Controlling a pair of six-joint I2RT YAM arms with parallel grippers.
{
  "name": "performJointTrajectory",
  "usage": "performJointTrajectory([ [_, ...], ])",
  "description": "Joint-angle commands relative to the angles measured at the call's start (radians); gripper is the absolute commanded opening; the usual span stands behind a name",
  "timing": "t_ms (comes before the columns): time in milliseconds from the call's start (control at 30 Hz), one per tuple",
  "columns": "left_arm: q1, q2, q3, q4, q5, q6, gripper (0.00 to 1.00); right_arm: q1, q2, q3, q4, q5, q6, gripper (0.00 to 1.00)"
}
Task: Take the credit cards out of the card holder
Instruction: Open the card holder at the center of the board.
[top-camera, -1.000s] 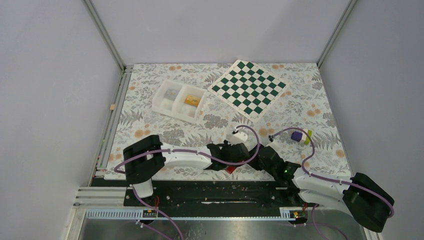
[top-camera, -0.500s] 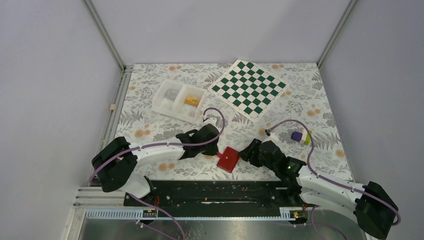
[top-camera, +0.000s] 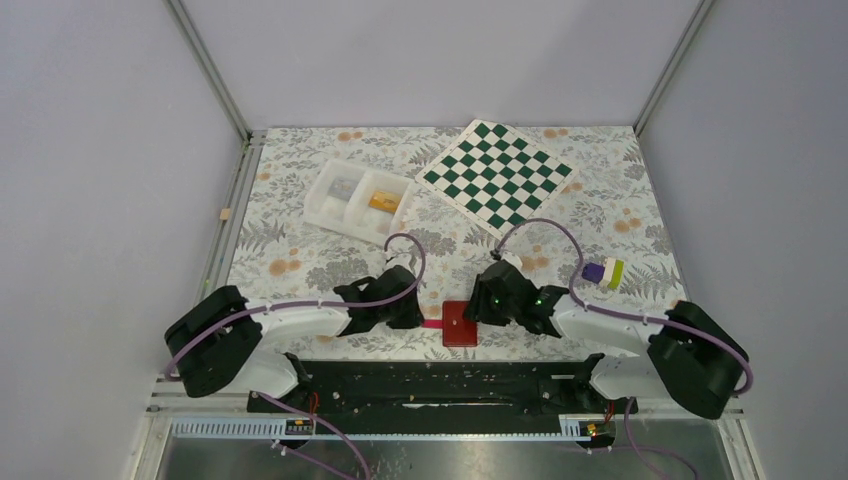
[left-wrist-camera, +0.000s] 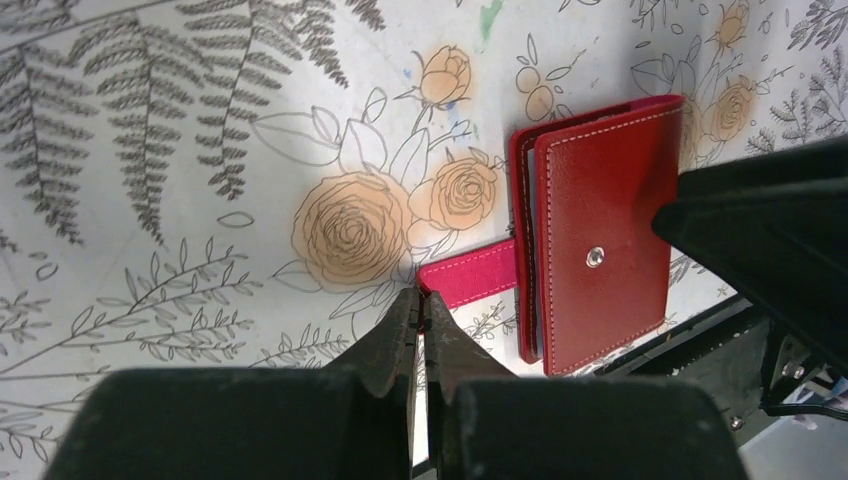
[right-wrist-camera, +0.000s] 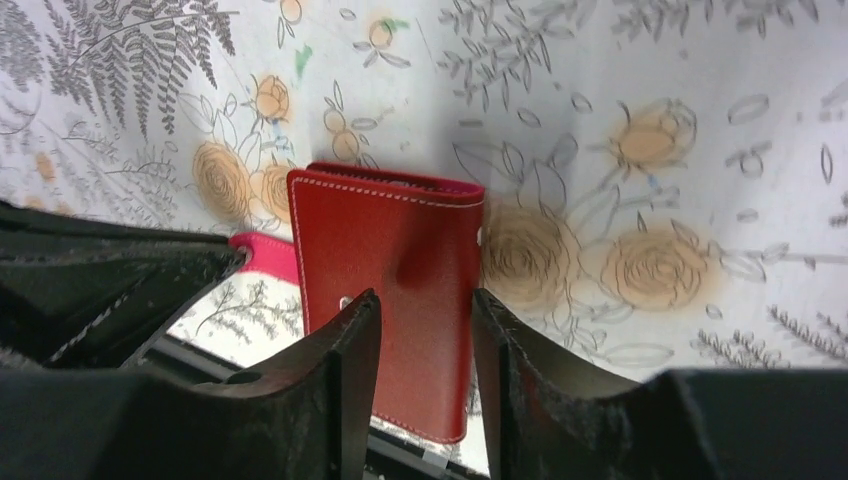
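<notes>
The card holder (top-camera: 459, 324) is a red wallet lying shut on the flowered cloth near the table's front edge; its cover with a metal snap (left-wrist-camera: 600, 255) faces up. A pink-red tab (left-wrist-camera: 470, 272) sticks out of it to the left. My left gripper (left-wrist-camera: 421, 296) is shut, and its tips pinch the corner of the tab's end. Just above the cover (right-wrist-camera: 395, 255) my right gripper (right-wrist-camera: 425, 312) stands open, nothing between its fingers. In the top view the left gripper (top-camera: 416, 319) and right gripper (top-camera: 478, 306) flank the wallet. The credit cards are hidden.
A white two-compartment tray (top-camera: 330, 208) at back left holds a small orange-yellow piece (top-camera: 380, 200) on its right side. A green-and-white chessboard (top-camera: 495, 178) lies at the back. A purple and green block (top-camera: 603, 271) sits at right. A black rail (top-camera: 440, 375) borders the near edge.
The wallet has turned square to the table's edge, and its tab now sticks out to the left. The left arm has swung outward; the grippers now stand on either side of the wallet.
</notes>
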Motion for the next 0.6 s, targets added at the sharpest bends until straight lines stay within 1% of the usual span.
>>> performJointTrajectory([
  [0,0.007,-0.064,-0.040,0.078,0.009,-0.062,0.00,-0.005,0.095,0.105,-0.026,0.023,-0.142,0.47],
  [33,0.007,-0.074,-0.049,0.086,0.012,-0.071,0.00,-0.005,0.110,0.124,-0.036,0.023,-0.164,0.49],
  [100,0.007,-0.097,-0.078,0.147,0.026,-0.091,0.00,0.003,0.111,0.151,-0.086,0.051,-0.174,0.55],
  [200,0.007,-0.132,-0.126,0.217,0.031,-0.135,0.00,0.072,0.056,0.194,-0.207,0.226,-0.161,0.61],
  [233,0.006,-0.142,-0.147,0.238,0.033,-0.150,0.00,0.103,0.038,0.205,-0.233,0.272,-0.152,0.65],
  [333,0.007,-0.170,-0.182,0.294,0.027,-0.188,0.00,0.179,0.013,0.214,-0.270,0.351,-0.125,0.75],
  [400,0.006,-0.177,-0.186,0.299,0.015,-0.192,0.00,0.228,0.021,0.220,-0.279,0.405,-0.123,0.76],
  [467,0.007,-0.180,-0.186,0.293,0.010,-0.192,0.00,0.272,0.050,0.234,-0.283,0.444,-0.130,0.74],
  [567,0.008,-0.176,-0.186,0.283,0.014,-0.191,0.00,0.350,0.125,0.295,-0.339,0.531,-0.131,0.73],
])
